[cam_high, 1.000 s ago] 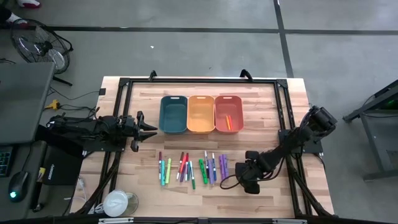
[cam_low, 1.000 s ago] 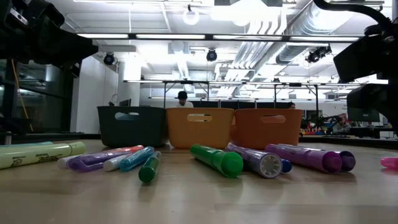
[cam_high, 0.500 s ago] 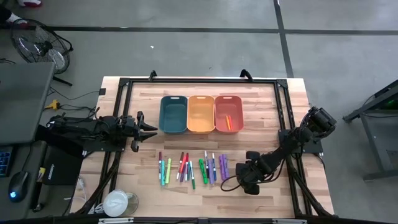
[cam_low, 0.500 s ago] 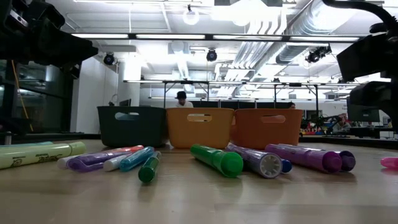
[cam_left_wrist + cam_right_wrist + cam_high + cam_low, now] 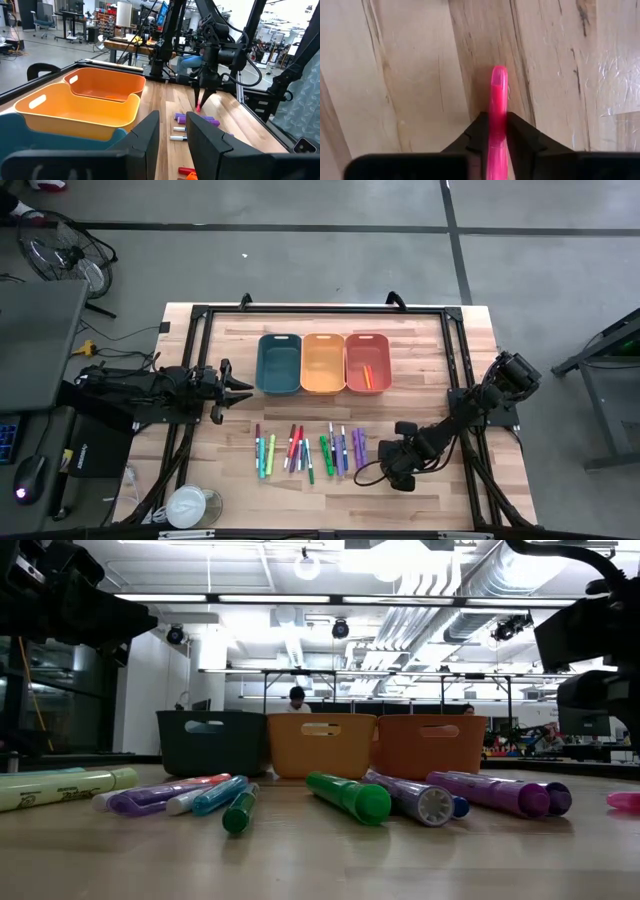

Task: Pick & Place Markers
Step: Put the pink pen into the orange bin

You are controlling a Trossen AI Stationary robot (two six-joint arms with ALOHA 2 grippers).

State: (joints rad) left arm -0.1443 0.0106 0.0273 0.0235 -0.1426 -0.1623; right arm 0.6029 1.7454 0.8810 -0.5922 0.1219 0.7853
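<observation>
Several markers (image 5: 305, 450) in mixed colours lie in a row on the wooden table, in front of three bins: teal (image 5: 279, 363), yellow-orange (image 5: 322, 363) and orange (image 5: 367, 362). The orange bin holds a few markers (image 5: 368, 375). Right of the row, my right gripper (image 5: 498, 120) points down and is shut on a pink marker (image 5: 198, 106). That marker also shows at the right edge of the low view (image 5: 625, 801). My left gripper (image 5: 172, 140) waits at the table's left side, level and open, with nothing between its fingers. My right gripper pinches the pink marker's barrel (image 5: 498, 100) between its two fingers, coming from above and pointing down. The marker's free end (image 5: 499, 72) sticks out past the fingertips over the wood. In the low view the marker sits at table level.
A black frame (image 5: 320, 310) runs around the table's far and side edges. A white round object (image 5: 187, 505) stands at the near left corner. Bare wood lies right of my right gripper (image 5: 388, 455). A person (image 5: 297, 697) shows in the room behind the bins.
My right gripper's hand has tipped slightly over the pink marker without leaving its place. The row of markers and the bins lie as before.
</observation>
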